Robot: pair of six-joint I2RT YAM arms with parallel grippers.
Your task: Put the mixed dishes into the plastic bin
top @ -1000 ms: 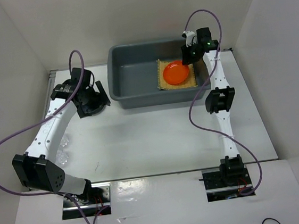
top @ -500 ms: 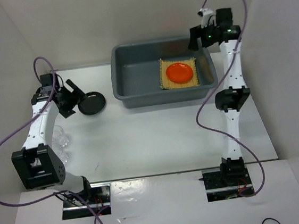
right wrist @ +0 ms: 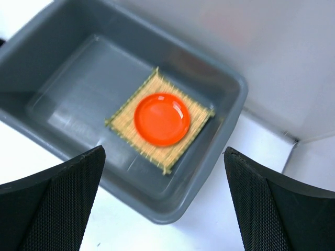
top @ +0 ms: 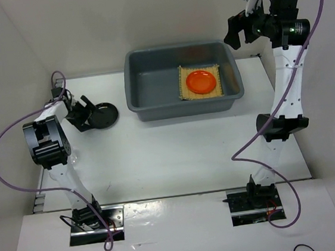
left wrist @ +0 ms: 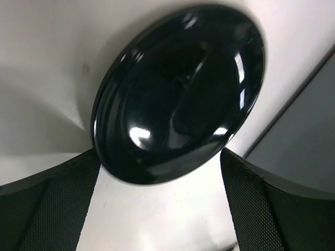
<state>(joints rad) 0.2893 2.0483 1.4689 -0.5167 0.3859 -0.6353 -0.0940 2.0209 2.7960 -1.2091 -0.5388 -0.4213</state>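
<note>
since a second ago the right gripper (top: 237, 34) has lifted away from the orange plate (top: 202, 81) and climbed high above the far right corner of the plastic bin (top: 154, 112). its jaws are spread wide and hold nothing. well below and ahead of those fingers, the wrist view shows the orange plate lying flat on the middle of the bamboo mat (top: 184, 95), and the mat lies on the bin's floor toward its right end. the left arm has folded back to the left side of the table (top: 176, 148), and the left gripper (top: 81, 113) now sits low, just beside the black plate (top: 103, 115), which has stayed where it was on the table, outside the bin and near its left wall. this gripper is released too: its two fingers stand wide apart with the plate's near rim just ahead of them and partly between their tips. whether a fingertip touches that rim i cannot tell, but nothing is clamped.
</note>
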